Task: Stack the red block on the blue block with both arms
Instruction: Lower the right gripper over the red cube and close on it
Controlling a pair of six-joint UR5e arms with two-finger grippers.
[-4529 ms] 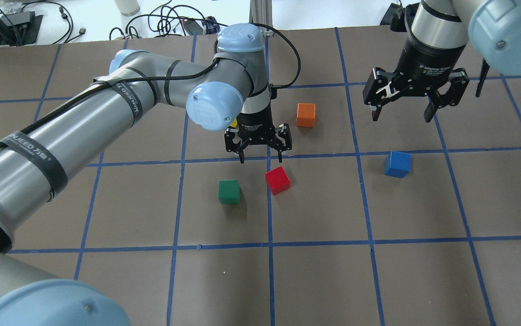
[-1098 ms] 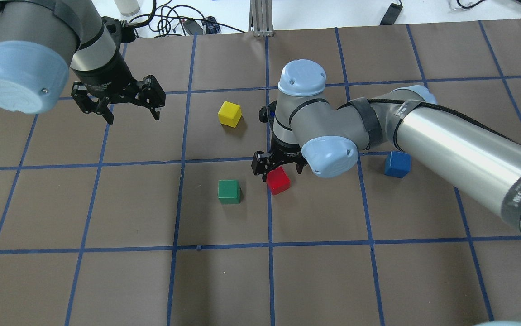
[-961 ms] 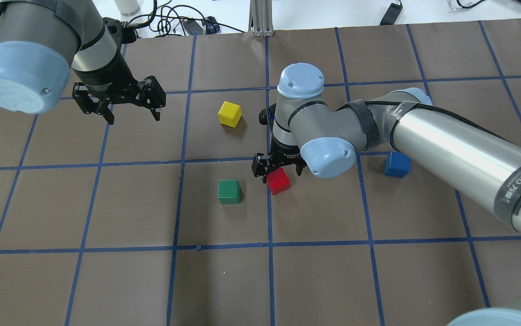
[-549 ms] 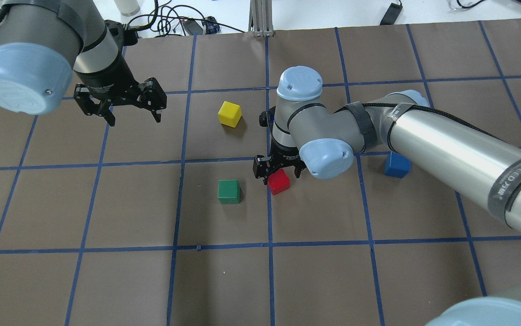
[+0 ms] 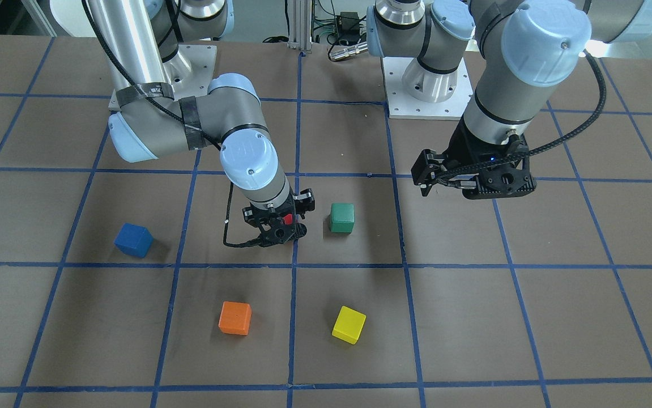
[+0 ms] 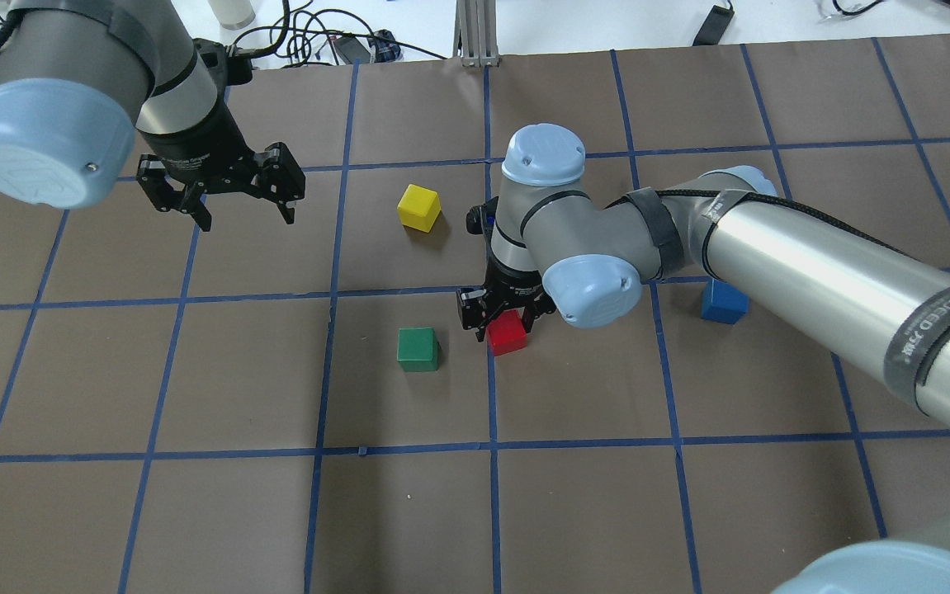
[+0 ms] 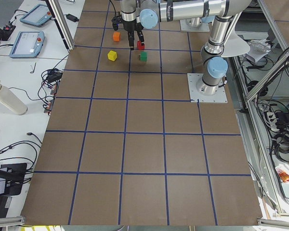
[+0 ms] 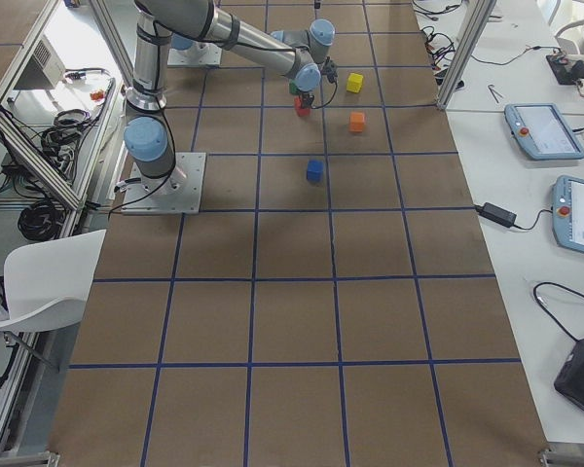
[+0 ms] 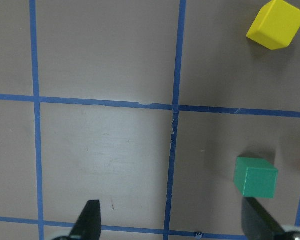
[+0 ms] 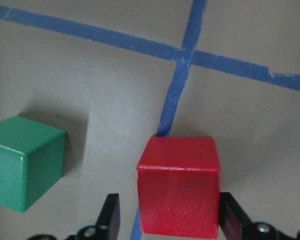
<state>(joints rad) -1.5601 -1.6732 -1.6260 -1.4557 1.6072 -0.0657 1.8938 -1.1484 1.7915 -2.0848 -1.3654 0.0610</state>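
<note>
The red block (image 10: 179, 185), where is it now? (Mia)

It sits flat on the brown surface (image 6: 607, 495), on a blue tape line (image 10: 172, 107). The green block (image 6: 418, 349) is near it on one side. The blue block (image 6: 724, 301) is well apart on the other side. (Tom)

And the right tool (image 6: 506, 318)? (Mia)

It is low over the red block and spread wide, with one finger on each side. In the wrist view, one finger is right by the block's face and the other has a gap. It is not pinching yet. (Tom)

So how should it grab well? (Mia)

I think it should slide over a bit so the block is in the middle. If not, the near finger may push the block and turn it. Then it can go down a little, press on two flat faces, and lift straight up. (Tom)

What about the left tool (image 6: 245, 216)? (Mia)

It hangs up high, far from all the blocks. It is spread open too, and holds nothing. (Tom)
</note>
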